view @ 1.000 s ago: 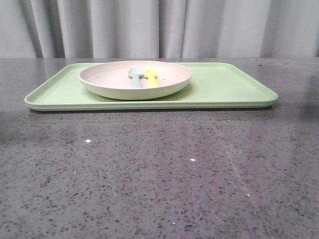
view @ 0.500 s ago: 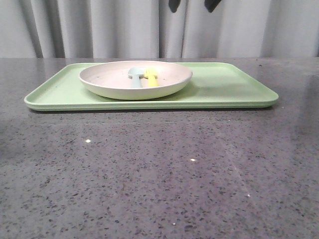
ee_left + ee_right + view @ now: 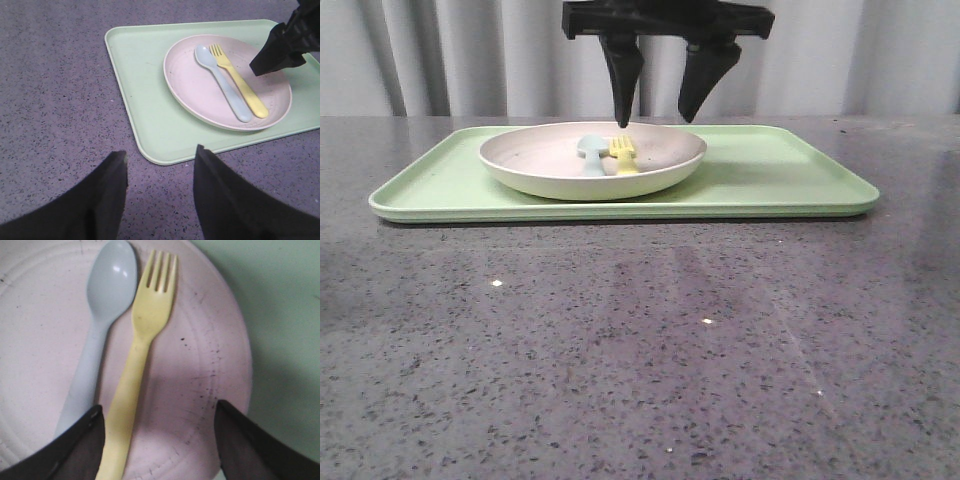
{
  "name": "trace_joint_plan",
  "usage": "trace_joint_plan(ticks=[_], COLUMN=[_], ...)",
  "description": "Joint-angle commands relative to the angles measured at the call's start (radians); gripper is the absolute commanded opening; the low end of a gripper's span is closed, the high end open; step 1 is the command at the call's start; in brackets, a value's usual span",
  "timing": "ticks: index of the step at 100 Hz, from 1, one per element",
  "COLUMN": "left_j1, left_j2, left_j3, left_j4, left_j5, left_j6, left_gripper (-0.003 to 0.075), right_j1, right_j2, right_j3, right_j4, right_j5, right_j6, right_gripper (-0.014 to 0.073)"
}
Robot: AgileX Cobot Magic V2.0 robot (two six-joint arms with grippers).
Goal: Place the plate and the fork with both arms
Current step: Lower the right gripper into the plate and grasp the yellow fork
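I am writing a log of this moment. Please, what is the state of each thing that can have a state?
plate: resting on the tray, holding fork and spoon
fork: flat in the plate, ungripped
spoon: flat beside the fork
tray: flat on the table
right gripper: open above the plate
left gripper: open, empty

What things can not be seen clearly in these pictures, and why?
- Fork and spoon handles, front view: hidden behind the plate near rim.
- Fork handle end, right wrist view: cut off by the picture edge, beside a right gripper finger.
- Left gripper: only the fingertips show, over bare table.
- Tray far corner, left wrist view: covered by the right gripper.
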Motion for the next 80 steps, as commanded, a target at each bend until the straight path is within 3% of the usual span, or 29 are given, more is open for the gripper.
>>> trace_joint_plan(ticks=[1, 59, 80], left_j1=[0.002, 0.002, 0.002], left_j2=[-0.008, -0.008, -0.008], left_j3=[-0.025, -0.025, -0.025], left_j4=[-0.017, -0.031, -0.031], left_j5=[-0.064, -0.064, -0.064], left_j6=[-0.006, -0.006, -0.006], left_gripper=[0.0314, 0.0314, 0.0314], right_j1=[0.002, 0.009, 0.009], right_j2=[-0.038, 0.011, 0.025], right_j3=[-0.034, -0.036, -0.036], right_j4=[-0.001, 0.025, 0.025], right_j5=[-0.025, -0.046, -0.037], right_j6=[-0.014, -0.014, -0.014], right_gripper=[0.0472, 0.0461, 0.0251])
